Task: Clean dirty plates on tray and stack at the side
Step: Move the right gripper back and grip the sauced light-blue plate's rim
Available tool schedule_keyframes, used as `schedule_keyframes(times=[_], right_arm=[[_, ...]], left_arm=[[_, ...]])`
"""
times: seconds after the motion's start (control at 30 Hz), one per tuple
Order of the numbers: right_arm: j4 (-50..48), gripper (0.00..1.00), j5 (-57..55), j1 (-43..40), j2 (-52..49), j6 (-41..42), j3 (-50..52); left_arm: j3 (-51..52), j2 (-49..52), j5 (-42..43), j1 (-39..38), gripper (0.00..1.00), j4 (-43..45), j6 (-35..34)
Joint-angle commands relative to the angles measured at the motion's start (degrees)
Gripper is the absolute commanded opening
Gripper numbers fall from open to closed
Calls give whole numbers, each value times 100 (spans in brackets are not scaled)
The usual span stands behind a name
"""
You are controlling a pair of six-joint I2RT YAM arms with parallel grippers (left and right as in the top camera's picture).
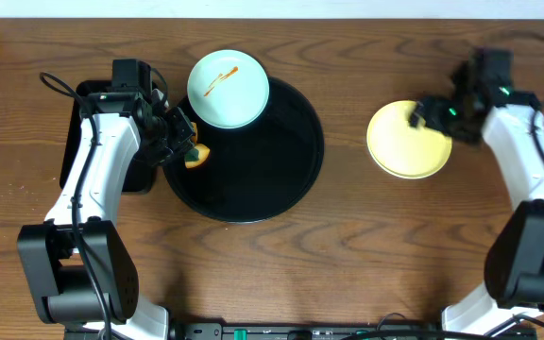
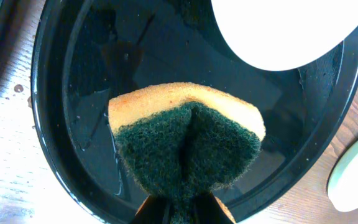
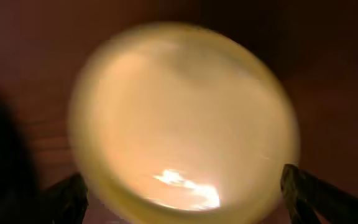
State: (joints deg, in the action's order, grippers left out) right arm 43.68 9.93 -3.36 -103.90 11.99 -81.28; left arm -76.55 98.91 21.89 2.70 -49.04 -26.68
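The round black tray (image 1: 281, 179) lies mid-table. One pale blue-green plate (image 1: 229, 89) with an orange-red streak rests on the tray's far left rim; it shows washed out in the left wrist view (image 2: 284, 31). My left gripper (image 1: 182, 142) is shut on a yellow and green sponge (image 2: 188, 140) and holds it over the tray's (image 2: 73, 93) wet left part. A pale yellow plate (image 1: 406, 142) lies on the table to the right. My right gripper (image 1: 433, 113) is open over its far right edge, with the blurred plate (image 3: 179, 118) between its fingers (image 3: 180, 177). No third plate is clearly in view.
A rectangular black tray (image 1: 74, 142) lies at the left, partly under my left arm. A pale rounded object (image 2: 353, 171) lies on the wood just outside the round tray; I cannot tell what it is.
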Motion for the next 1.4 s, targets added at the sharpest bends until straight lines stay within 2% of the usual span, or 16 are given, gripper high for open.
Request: schedule_keyframes(times=[0.0, 0.17, 0.3, 0.4, 0.53, 0.87, 1.37], right_arm=[[26, 96, 229, 844, -63, -122, -623], [-50, 91, 205, 1836, -667, 76, -1543], [-330, 83, 192, 2409, -1519, 448, -2308], [-645, 73, 192, 2706, -2146, 785, -2769], [-988, 65, 190, 2957, -2835, 1204, -3178], [-1631, 46, 61, 3206, -3547, 1976, -3261], [-2177, 41, -118, 3447, -4048, 2396, -3261]], left_arm=[[-59, 31, -59, 24, 8, 4, 118], [-59, 31, -334, 24, 8, 4, 164], [-59, 31, -855, 24, 8, 7, 166], [-59, 31, -1311, 24, 8, 4, 168], [-59, 31, -1447, 24, 7, 4, 184], [-59, 31, -1447, 11, 8, 2, 181], [-59, 31, -1445, 11, 8, -15, 179]])
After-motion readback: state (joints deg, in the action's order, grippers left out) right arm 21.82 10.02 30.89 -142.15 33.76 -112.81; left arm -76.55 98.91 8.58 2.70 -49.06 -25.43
